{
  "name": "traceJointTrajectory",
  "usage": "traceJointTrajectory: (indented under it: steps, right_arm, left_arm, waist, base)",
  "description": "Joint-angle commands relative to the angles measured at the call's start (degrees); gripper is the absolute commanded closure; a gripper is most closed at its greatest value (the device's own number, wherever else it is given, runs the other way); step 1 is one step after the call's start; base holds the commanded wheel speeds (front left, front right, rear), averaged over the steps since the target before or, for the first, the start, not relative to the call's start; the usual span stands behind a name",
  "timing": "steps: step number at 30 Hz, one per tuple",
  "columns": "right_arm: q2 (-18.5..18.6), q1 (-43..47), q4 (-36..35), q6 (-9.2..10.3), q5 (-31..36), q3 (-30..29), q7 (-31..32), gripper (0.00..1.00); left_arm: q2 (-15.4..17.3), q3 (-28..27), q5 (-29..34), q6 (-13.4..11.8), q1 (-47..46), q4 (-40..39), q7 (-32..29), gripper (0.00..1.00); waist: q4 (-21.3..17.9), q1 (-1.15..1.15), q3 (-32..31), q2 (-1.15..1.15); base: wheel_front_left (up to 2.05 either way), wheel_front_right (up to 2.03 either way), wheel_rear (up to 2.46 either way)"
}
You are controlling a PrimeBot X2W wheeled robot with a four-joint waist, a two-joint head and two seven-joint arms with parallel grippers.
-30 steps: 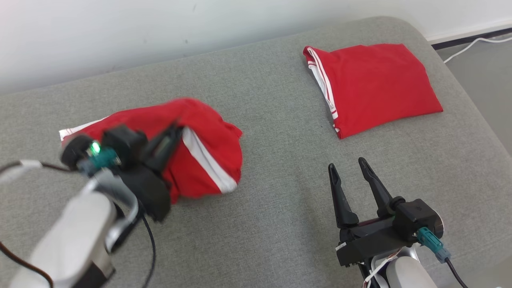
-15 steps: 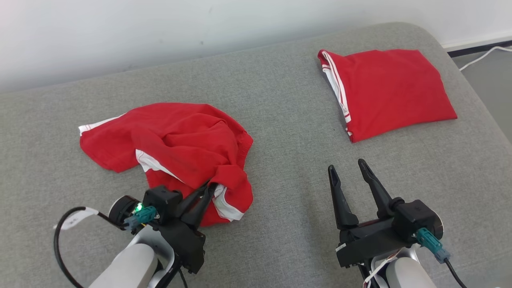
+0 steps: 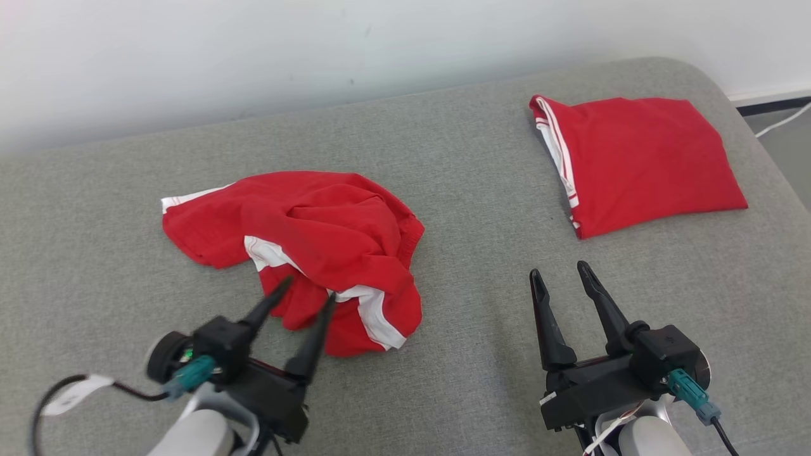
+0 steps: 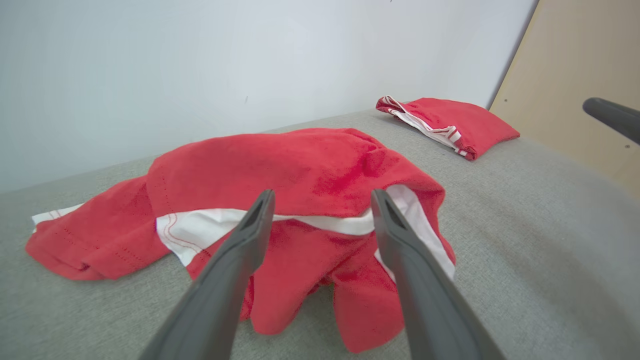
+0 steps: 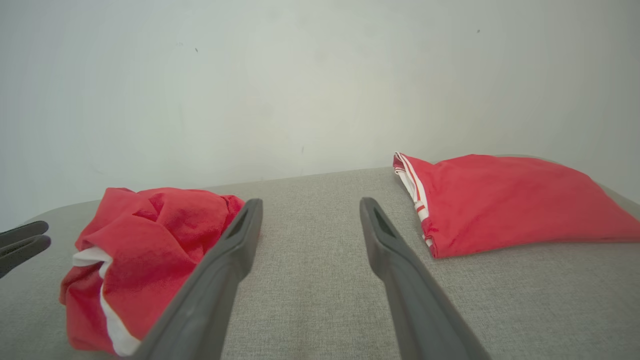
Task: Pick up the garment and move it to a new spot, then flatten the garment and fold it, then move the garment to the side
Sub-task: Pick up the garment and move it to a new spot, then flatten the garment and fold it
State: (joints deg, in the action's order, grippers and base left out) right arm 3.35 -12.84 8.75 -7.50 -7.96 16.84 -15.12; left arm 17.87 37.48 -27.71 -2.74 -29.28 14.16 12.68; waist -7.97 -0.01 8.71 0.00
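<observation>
Surface: you are working over a grey upholstered surface (image 3: pixel 475 190) with a rounded far right corner; a pale wall (image 3: pixel 253 50) stands behind it.
Crumpled garment (image 3: pixel 317 234): red with white bands, lying in a loose heap on the left half of the surface, directly ahead of your left arm. One red flap with a white hem reaches out to the left; a white band crosses the near side, and two red lobes hang toward you below it.
Left tool (image 3: pixel 309 286): spread wide and holding nothing. In the head view its two dark fingers point up and to the right, their tips over the near edge of the heap. In your left wrist view the white band runs between the tips. You cannot tell whether the tips touch the cloth.
Right tool (image 3: pixel 558 268): spread wide and holding nothing, over bare upholstery at the lower right. It is well apart from both garments.
Folded garment (image 3: pixel 640 158): red, a flat, roughly square packet at the far right of the surface, its white-striped edge turned to the left. It lies well apart from the crumpled one.
Cable (image 3: pixel 782 120): white, on the floor beyond the right corner.
Panel (image 4: pixel 575 75): tan, upright, at the right of your left wrist view.
</observation>
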Motion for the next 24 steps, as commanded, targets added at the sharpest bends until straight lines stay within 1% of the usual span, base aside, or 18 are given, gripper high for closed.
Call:
traceJointTrajectory:
  steps: [1, 5, 9, 11, 16, 19, 24]
  right_arm:
    - [0.1, 0.5, -0.4, 0.02, 0.6, -0.1, -0.1, 0.00]
    - [0.1, 0.3, -0.7, 0.02, 0.6, -0.1, -0.1, 0.00]
    - [0.1, -0.2, -0.7, 0.02, 0.4, 0.3, -0.1, 0.00]
    - [0.2, -0.3, -0.7, 0.02, 0.3, 0.3, -0.1, 0.00]
    - [0.2, -1.0, -0.7, 0.02, 0.0, 0.7, -0.1, 0.00]
    - [0.2, -1.3, -0.8, 0.02, 0.1, 0.7, -0.1, 0.00]
    - [0.1, -1.7, -1.0, 0.02, 0.2, 0.7, -0.1, 0.00]
  left_arm:
    - [1.1, -1.4, -0.7, -0.9, 1.5, -1.0, 0.7, 0.00]
    - [2.7, -3.6, -1.2, -2.3, 2.5, -1.3, 1.1, 0.00]
    - [3.8, -4.9, -1.9, -2.4, 2.1, 0.5, 1.3, 0.00]
    - [3.6, -5.4, -2.6, -2.3, 1.8, 1.0, 1.4, 0.00]
    - [4.4, -6.6, -3.2, -1.4, 0.0, 5.3, 1.6, 0.00]
    - [4.3, -7.3, -3.6, -1.0, -1.2, 8.0, 1.9, 0.00]
    - [4.5, -8.0, -3.2, 0.5, -3.7, 12.8, 2.1, 0.00]
  waist:
    - [0.6, 0.01, -0.1, 0.00]
    - [0.9, 0.01, 0.2, 0.00]
    - [0.5, 0.01, 0.7, 0.00]
    - [0.3, 0.01, 0.9, 0.00]
    - [-1.3, 0.01, 2.0, 0.00]
    - [-2.6, 0.01, 2.6, 0.00]
    - [-4.8, 0.01, 3.9, 0.00]
  base:
    - [0.00, 0.00, 0.00]
    - [0.00, 0.00, 0.00]
    - [0.00, 0.00, 0.00]
    - [0.00, 0.00, 0.00]
    - [0.00, 0.00, 0.00]
    - [0.00, 0.00, 0.00]
    - [0.00, 0.00, 0.00]
